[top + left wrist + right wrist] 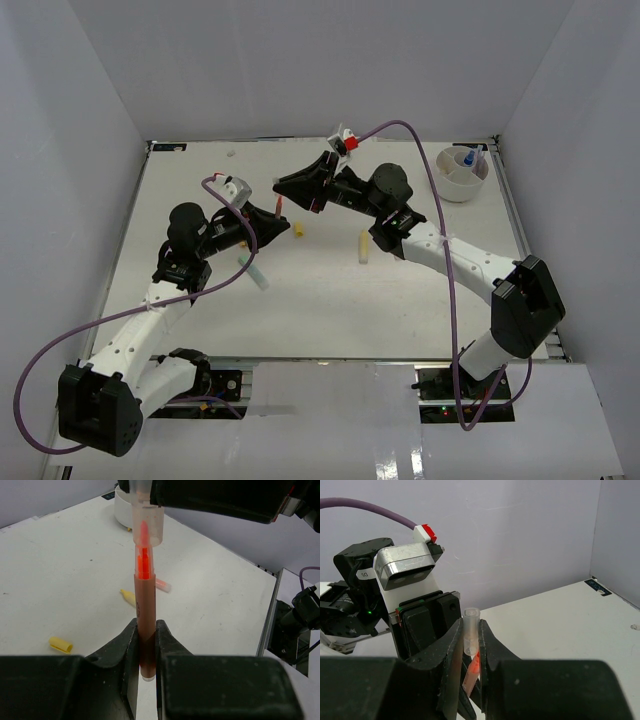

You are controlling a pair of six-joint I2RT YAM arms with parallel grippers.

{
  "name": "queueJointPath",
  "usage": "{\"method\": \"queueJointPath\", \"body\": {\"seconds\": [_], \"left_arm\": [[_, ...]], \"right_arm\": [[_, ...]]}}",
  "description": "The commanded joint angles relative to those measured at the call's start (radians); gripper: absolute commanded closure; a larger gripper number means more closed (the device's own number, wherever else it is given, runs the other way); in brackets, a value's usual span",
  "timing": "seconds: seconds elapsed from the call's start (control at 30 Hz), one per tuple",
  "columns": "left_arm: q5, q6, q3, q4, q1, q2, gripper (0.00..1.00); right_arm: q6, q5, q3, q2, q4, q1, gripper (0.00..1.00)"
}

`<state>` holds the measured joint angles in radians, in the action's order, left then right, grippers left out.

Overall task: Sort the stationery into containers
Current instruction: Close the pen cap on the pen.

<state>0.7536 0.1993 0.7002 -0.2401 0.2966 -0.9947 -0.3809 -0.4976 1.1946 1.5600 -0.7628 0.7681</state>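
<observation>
Clamped between the fingers of your left claw (147, 652) stands an orange highlighter (145, 610), upright, its barrel pinched low down and its orange tip bare, the clear cap (145, 522) off it. Your right claw (471, 652) grips that clear cap from above, jaws narrow around it, so both claws meet end to end over the middle of the counter (400, 320). Beyond the left claw, on the counter, you see a small yellow cap (60, 644) off to its left, a yellow piece (128, 597) just behind the highlighter, and a clear-capped pink-tipped piece (163, 585) to the right of it. From overhead, a yellow highlighter (365, 246) lies below the right claw's wrist, and a pale marker (254, 273) rests near the left arm. Far to the right of both claws, at the counter's back corner, sits the round white tub (462, 175), with a blue-capped item (468, 158) standing in it.
</observation>
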Motion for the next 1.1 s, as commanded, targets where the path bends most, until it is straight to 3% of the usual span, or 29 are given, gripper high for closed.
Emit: {"method": "queueJointPath", "body": {"seconds": [0.0,0.6,1.07], "left_arm": [[0.021,-0.005,-0.001,-0.024,0.004,0.028,0.92],[0.010,-0.006,0.002,-0.013,0.006,0.027,0.94],[0.006,-0.008,0.001,-0.015,0.006,0.028,0.94]], "right_arm": [[0.037,0.037,0.017,-0.037,-0.032,-0.001,0.92],[0.070,0.091,-0.013,-0.075,-0.023,-0.006,0.92],[-0.001,0.033,-0.027,-0.043,-0.049,-0.001,0.92]]}}
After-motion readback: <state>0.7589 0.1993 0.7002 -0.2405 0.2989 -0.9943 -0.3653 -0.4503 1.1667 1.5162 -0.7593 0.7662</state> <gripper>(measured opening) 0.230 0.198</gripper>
